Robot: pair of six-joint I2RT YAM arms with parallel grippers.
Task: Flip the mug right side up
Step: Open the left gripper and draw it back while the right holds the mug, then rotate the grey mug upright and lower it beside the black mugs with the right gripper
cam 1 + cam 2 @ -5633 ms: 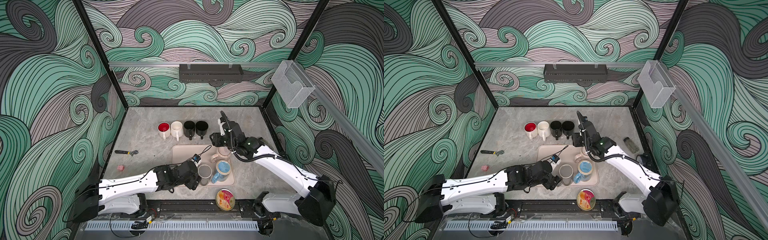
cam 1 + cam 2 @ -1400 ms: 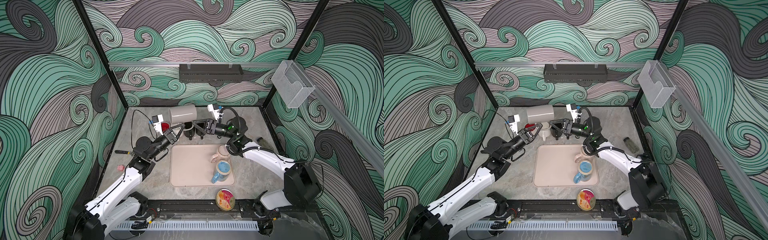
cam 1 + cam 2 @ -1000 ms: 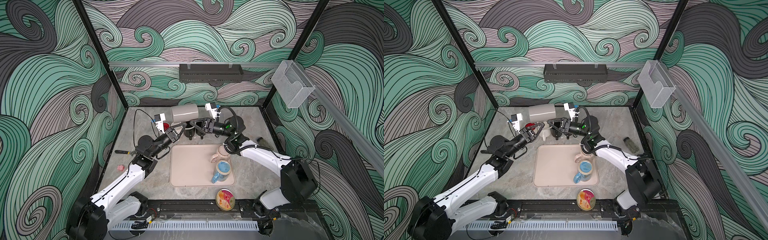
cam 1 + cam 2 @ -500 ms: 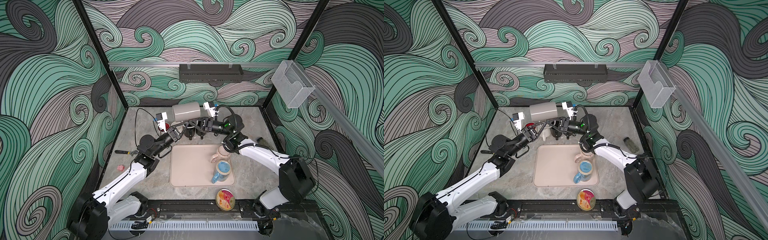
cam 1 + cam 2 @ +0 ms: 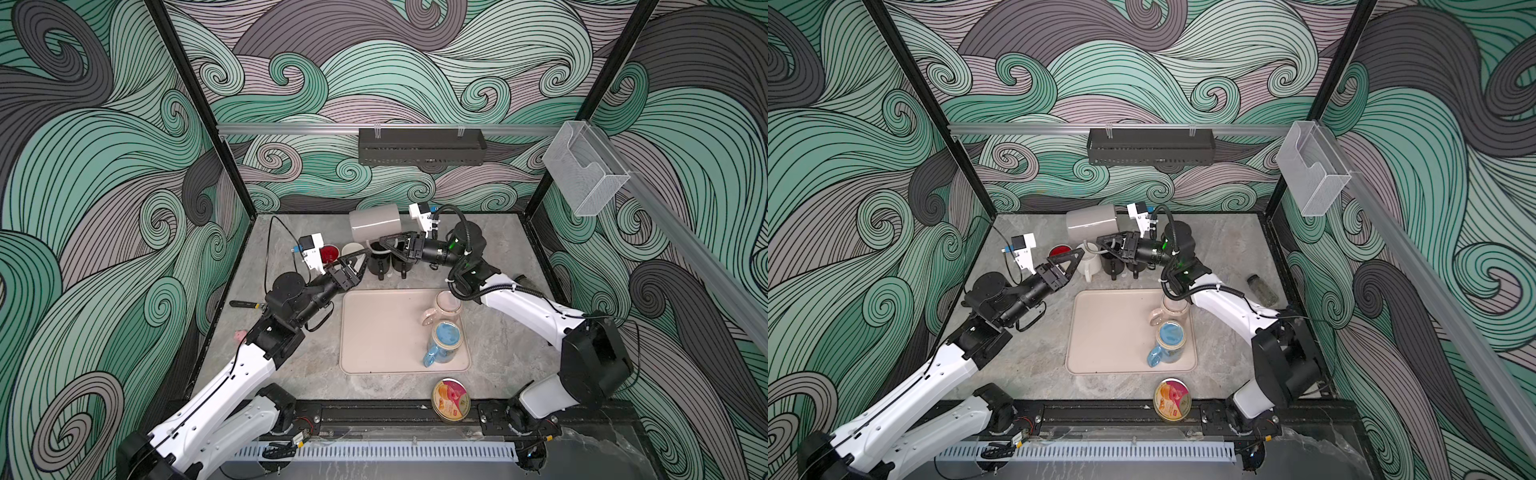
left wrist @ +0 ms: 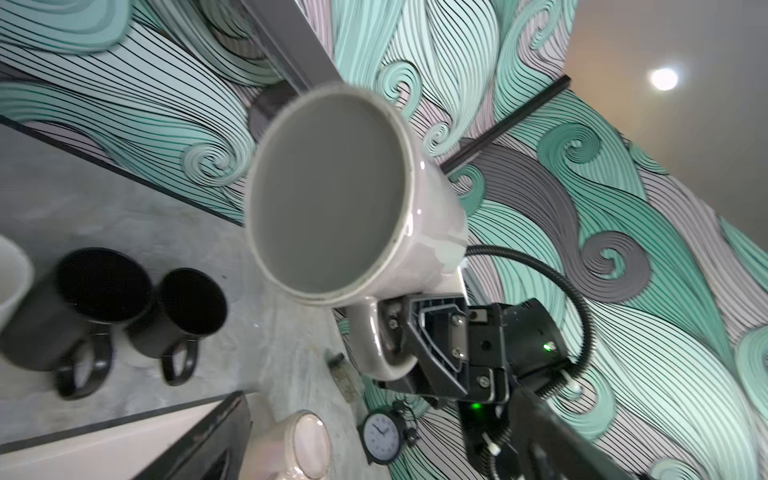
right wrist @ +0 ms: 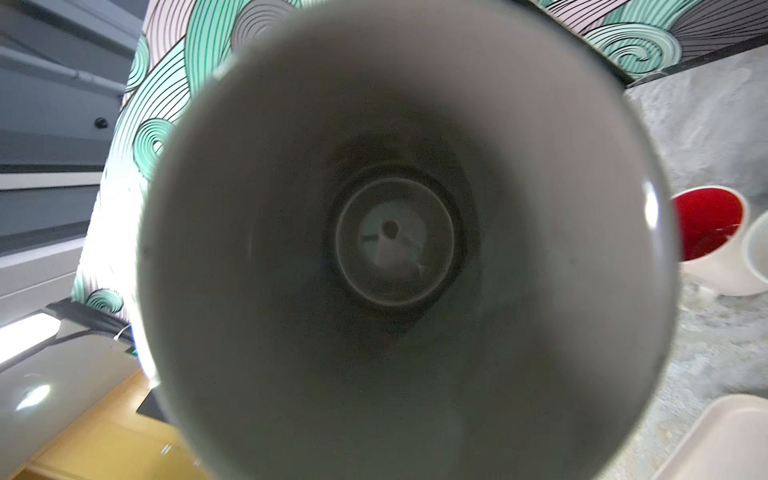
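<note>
**Mug in the air, gripped by its handle**

We see the grey mug (image 5: 374,222) off the worktop (image 5: 503,253), lying on its side above the black mugs (image 5: 388,264) at the back. The R hand (image 6: 399,340) is clenched on the handle, w/ body and rim free. The L hand (image 5: 353,262) is released, fingers spread, near the mug but not touching it.

We judge it glazed ceramic: stiff, fairly heavy, slick, and it'd chip if dropped. Gripped by the handle alone it can swing, so we'd turn it slowly. Best hold is the handle close to the body, or else the wall pinched at the rim. It needs a set-down spot clear of the other mugs.
</note>
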